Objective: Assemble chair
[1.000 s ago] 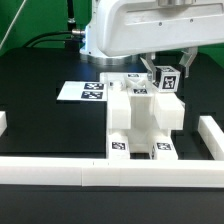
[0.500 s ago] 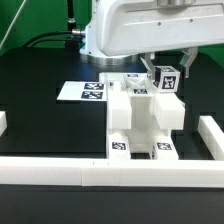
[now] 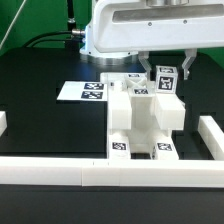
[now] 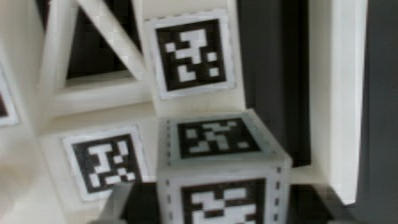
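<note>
Exterior view — arm (image 3: 150,25) hangs vertical over chair body (image 3: 140,115) — fingers (image 3: 187,63) clamped on tagged cube (image 3: 166,80).

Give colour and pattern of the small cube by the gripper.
White small cube, with a black-and-white square tag on each visible face; the wrist view shows it best.

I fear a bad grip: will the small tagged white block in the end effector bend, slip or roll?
Probably stiff: the block looks chunky. Its flat matte faces likely hold well in the end effector. Boxy, it should slide, not roll.
</note>
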`<state>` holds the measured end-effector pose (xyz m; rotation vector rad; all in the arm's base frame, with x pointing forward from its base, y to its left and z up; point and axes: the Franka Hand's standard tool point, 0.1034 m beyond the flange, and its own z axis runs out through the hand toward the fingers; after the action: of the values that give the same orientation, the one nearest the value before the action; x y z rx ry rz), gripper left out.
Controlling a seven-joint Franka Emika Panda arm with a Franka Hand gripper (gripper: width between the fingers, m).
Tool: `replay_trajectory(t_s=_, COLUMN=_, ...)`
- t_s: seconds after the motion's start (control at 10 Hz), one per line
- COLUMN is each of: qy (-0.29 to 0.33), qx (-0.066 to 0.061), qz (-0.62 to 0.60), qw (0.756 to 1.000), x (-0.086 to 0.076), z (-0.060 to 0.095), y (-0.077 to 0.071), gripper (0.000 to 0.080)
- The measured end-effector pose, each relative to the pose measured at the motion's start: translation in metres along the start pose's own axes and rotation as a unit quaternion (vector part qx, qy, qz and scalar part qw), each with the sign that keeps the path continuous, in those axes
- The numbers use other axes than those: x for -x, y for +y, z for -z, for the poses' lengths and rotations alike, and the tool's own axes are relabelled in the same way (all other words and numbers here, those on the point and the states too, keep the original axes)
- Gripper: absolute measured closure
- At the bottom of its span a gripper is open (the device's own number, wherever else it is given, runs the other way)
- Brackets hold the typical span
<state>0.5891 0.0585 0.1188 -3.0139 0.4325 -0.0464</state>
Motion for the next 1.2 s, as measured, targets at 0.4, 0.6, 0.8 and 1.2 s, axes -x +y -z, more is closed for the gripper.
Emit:
replay_trajectory(t_s=0.4, qy=0.000, qx=-0.001, qz=-0.114, qw=0.993, x=0.0002, z=-0.0001, y=-0.0006, gripper=0.0512)
replay_trajectory(t_s=0.6, qy=-0.001, qx=-0.002, qz=-0.163, qw=0.987, x=0.0004, z=-0.0001, y=-0.0011, gripper=0.0512)
replay_trajectory(t_s=0.8, qy=-0.001, qx=-0.002, qz=-0.225, qw=0.974, x=0.0008, z=-0.0003, y=-0.0018, gripper=0.0512)
replay_trajectory(t_s=1.2, qy=-0.006, qx=-0.008, qz=-0.372, qw=0.928, x=0.0023, z=-0.0013, y=-0.0053, gripper=0.0512)
